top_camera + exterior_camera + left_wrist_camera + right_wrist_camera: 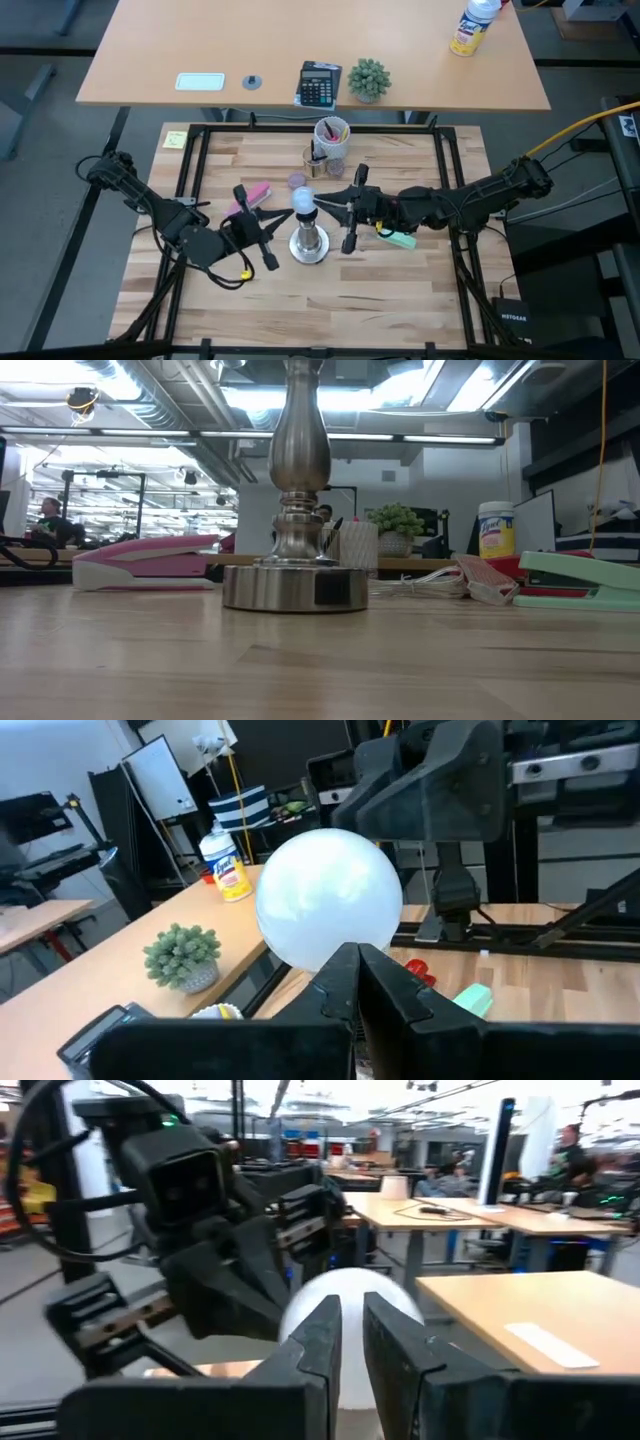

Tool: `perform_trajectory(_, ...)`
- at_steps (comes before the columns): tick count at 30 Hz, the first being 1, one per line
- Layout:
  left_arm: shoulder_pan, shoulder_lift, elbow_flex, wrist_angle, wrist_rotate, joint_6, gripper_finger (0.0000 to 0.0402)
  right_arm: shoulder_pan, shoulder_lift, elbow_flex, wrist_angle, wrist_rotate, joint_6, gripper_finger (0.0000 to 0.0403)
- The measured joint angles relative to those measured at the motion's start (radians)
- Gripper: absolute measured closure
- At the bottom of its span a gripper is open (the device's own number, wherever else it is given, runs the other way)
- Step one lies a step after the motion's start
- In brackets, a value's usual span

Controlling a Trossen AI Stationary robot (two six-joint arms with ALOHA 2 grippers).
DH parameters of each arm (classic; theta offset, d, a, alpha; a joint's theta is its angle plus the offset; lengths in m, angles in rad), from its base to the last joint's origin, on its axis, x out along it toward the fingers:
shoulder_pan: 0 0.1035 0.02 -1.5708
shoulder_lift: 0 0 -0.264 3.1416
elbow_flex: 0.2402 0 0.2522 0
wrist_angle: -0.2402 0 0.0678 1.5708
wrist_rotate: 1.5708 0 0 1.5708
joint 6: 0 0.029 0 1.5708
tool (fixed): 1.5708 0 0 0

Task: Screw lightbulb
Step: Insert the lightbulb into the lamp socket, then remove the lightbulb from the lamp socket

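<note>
While the white lightbulb (305, 200) sits on top of the silver lamp stand (309, 243) in the middle of the counter (400, 300), both arms reach toward it from opposite sides. The left tool (262, 226) is beside the stand, with its two fingers pressed together and nothing between them; in its own wrist view the tips point at the lower part of the bulb. I think it waits there, or perhaps steadies the stand, so the stand does not turn with the bulb.

The right tool (350, 212) comes from the other side, at the height of the bulb. Its fingers (322, 1335) stand only a little apart, and the bulb shows just behind the narrow gap. I cannot tell if they touch the glass; they do not look clamped on it, because the gap is much narrower than the bulb.

The bulb seems upright in the socket, so I judge the screwing is in progress or nearly finished.

A pink stapler (251, 197) lies near the left tool, a green stapler (400, 239) under the right arm, and a cup with pens (331, 135) further back.
</note>
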Motion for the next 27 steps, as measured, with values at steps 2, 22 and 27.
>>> perform_trajectory(2,0.0,0.0,0.0,-0.005,-0.004,0.01,0.04,0.0,0.0,0.0,0.0,-0.022,0.006,0.0355)
perform_trajectory(22,-0.053,0.0,0.0,-0.038,-0.041,0.022,0.04,0.021,0.001,-0.001,0.026,-0.101,0.046,0.0355)
perform_trajectory(27,-0.095,-0.002,0.0,0.021,-0.109,0.08,0.04,0.07,0.0,-0.001,0.102,-0.106,-0.022,0.0355)
